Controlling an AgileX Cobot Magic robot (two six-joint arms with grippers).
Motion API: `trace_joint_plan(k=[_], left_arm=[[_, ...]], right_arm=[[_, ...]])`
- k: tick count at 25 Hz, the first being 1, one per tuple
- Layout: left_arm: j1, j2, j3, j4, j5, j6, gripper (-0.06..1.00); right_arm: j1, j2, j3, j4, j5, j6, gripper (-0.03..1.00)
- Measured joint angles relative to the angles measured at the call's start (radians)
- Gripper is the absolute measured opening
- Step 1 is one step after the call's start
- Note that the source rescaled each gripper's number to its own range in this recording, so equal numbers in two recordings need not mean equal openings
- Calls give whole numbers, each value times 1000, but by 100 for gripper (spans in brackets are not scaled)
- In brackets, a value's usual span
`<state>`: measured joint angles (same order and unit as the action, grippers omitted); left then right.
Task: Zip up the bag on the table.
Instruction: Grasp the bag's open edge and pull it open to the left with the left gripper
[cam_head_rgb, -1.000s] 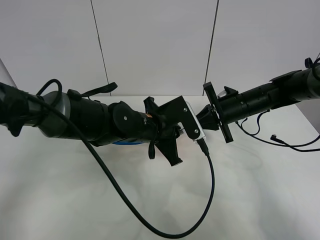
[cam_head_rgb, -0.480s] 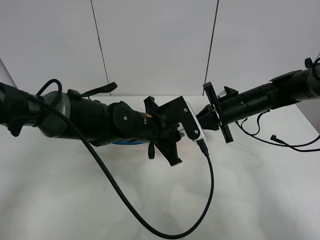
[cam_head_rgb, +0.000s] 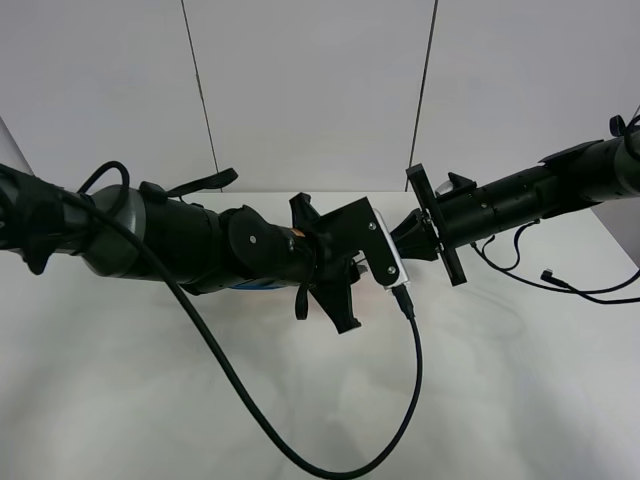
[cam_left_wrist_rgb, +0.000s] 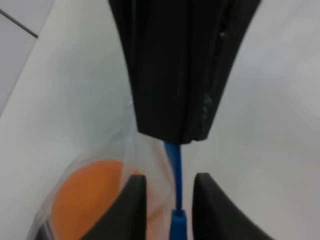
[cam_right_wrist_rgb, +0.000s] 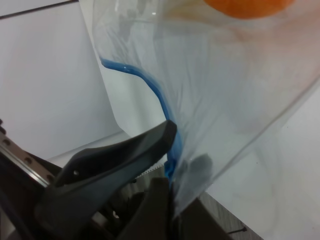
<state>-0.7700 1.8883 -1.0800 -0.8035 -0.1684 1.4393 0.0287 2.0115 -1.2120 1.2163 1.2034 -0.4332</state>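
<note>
The white bench (cam_head_rgb: 150, 400) lies under the bag (cam_left_wrist_rgb: 107, 160). In the high view only a sliver of the bag's blue shows, because the thick left arm (cam_head_rgb: 180, 245) stretches right over it. The right arm (cam_head_rgb: 520, 195) comes in toward the bag from the opposite side. A black cable (cam_head_rgb: 400, 400) loops across the bench nearer the camera than the bag.

The bag is clear plastic, with an orange fruit (cam_left_wrist_rgb: 85, 200) inside it, just beside the blue zipper strip (cam_left_wrist_rgb: 175, 165) along its edge.

The right claw (cam_right_wrist_rgb: 169, 165) is pinched closed on the bag at that strip. The left claw (cam_left_wrist_rgb: 170, 200) straddles the same strip, its two fingers (cam_left_wrist_rgb: 132, 200) only narrowly parted, with a slim gap on each side.
</note>
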Motion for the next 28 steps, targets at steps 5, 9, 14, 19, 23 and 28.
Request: trace_joint_plan(k=[5, 9, 14, 19, 23, 28], left_arm=[[0, 0, 0, 26, -1, 22, 0], [0, 0, 0, 32, -1, 51, 0], [6, 0, 0, 35, -18, 89, 0], [55, 0, 14, 39, -17, 105, 0], [113, 0, 59, 40, -22, 130, 0], [157, -1, 100, 40, -55, 169, 0]], right_arm=[[0, 0, 0, 1, 0, 0, 0], [0, 0, 0, 2, 0, 0, 0], [0, 0, 0, 8, -2, 0, 0], [1, 0, 0, 19, -22, 0, 0], [3, 0, 0, 19, -23, 0, 0], [3, 0, 0, 19, -23, 0, 0]])
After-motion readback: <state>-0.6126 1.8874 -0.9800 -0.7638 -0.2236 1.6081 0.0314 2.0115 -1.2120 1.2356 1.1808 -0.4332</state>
